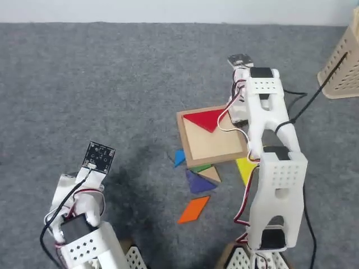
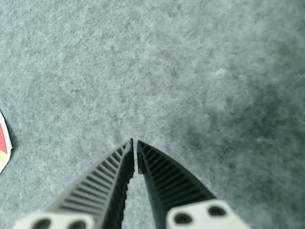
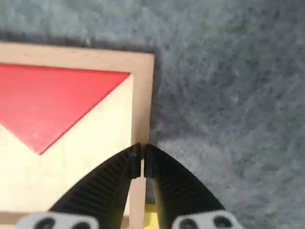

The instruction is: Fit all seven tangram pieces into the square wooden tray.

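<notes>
Grey carpet tabletop (image 1: 112,84) with square wooden tray (image 1: 183,137).
Right claw (image 3: 142,151) closed, empty, over the tray's rim; left claw (image 2: 134,145) closed, empty, above the tabletop.

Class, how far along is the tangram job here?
Done: the red triangle lies in the square wooden tray. In hand: nothing; left gripper and right gripper are shut, empty. Left: blue piece, green piece, purple triangle, tan triangle, orange parallelogram, yellow triangle, outside on carpet.

White perforated arms (image 1: 279,179), blk servos (image 1: 263,72), red/white/blk cables (image 1: 226,116); ribbed blk left hand (image 2: 134,142), right hand (image 3: 142,146).
</notes>
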`<state>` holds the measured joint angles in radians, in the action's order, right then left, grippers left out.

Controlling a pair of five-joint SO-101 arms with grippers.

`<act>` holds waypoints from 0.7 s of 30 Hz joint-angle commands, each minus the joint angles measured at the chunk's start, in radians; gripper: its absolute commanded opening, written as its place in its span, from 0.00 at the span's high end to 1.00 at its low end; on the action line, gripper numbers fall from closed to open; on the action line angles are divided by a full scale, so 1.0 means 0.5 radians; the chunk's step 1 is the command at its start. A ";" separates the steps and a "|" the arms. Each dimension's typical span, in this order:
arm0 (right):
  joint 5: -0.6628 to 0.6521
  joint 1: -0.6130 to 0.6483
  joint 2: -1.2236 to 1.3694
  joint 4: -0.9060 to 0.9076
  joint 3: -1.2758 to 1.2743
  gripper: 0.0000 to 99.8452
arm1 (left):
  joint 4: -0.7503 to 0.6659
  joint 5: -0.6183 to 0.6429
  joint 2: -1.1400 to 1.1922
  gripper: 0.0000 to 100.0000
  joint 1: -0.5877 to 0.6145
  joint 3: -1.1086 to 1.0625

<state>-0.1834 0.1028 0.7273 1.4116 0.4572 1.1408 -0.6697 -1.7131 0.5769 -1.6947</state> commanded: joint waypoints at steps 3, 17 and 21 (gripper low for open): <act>0.255 0.014 0.035 -0.081 0.064 0.99 | 0.006 -0.031 0.009 0.99 0.012 0.008; 0.749 -0.017 0.054 -0.164 0.325 0.99 | 0.006 -0.031 0.009 0.99 0.015 0.008; 0.697 -0.023 0.035 -0.183 0.325 0.97 | 0.006 -0.031 0.009 0.99 0.015 0.008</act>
<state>0.1772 0.1028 0.7795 1.3288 0.5738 1.1408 -0.6697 -1.7131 0.5800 -1.6947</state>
